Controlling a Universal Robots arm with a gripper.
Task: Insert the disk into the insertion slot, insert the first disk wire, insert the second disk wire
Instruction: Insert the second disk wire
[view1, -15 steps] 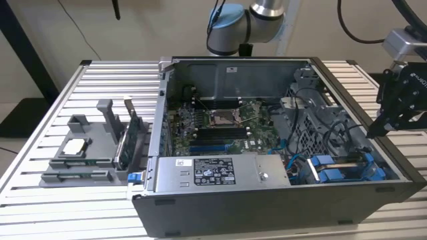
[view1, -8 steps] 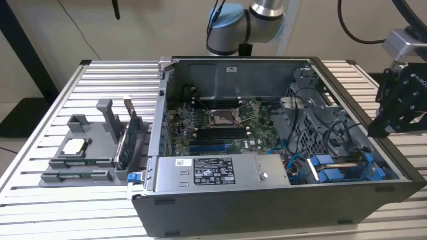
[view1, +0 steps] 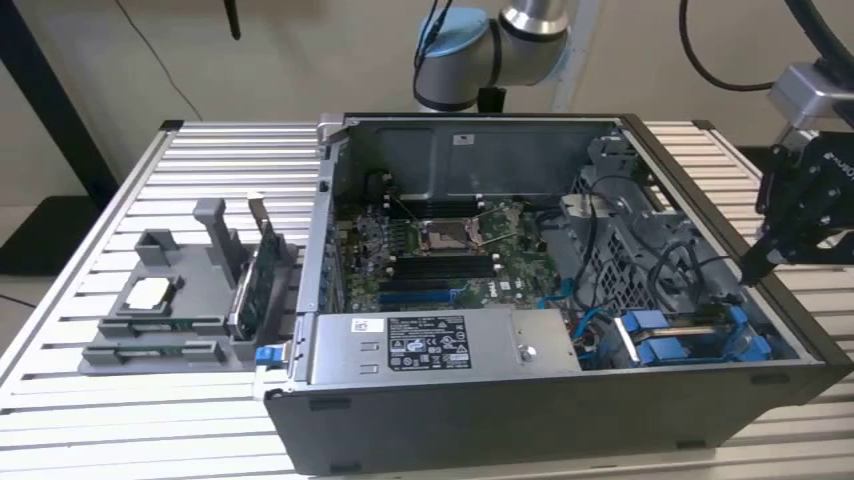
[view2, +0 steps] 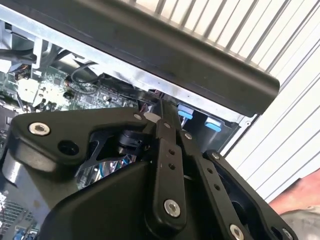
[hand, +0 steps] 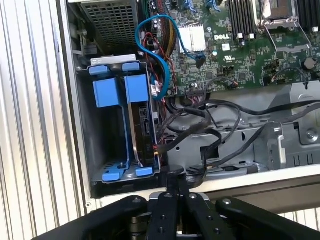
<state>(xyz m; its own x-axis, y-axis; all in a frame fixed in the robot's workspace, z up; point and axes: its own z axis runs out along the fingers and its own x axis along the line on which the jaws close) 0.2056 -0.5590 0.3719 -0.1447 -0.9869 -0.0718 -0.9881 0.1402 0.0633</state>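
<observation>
The disk (hand: 142, 125) stands on edge inside the insertion slot (hand: 102, 145), held by blue carrier tabs (hand: 134, 90). In the exterior view the slot (view1: 674, 338) lies at the case's near right corner. My gripper (hand: 175, 176) is shut with nothing in it, and it hovers over the case wall just beyond the end of the disk. It also appears in the exterior view (view1: 755, 266) and the second wrist view (view2: 161, 112). A blue wire (hand: 162, 30) loops from the board past the disk. Black wires (hand: 210, 131) run beside the disk's end.
The open computer case (view1: 441, 125) lies on a slatted table (view1: 214, 160). A labelled power supply (view1: 434, 345) fills the near side, with the motherboard (view1: 447, 250) behind it. A grey holder (view1: 167, 300) with a green card stands at the exterior view's left.
</observation>
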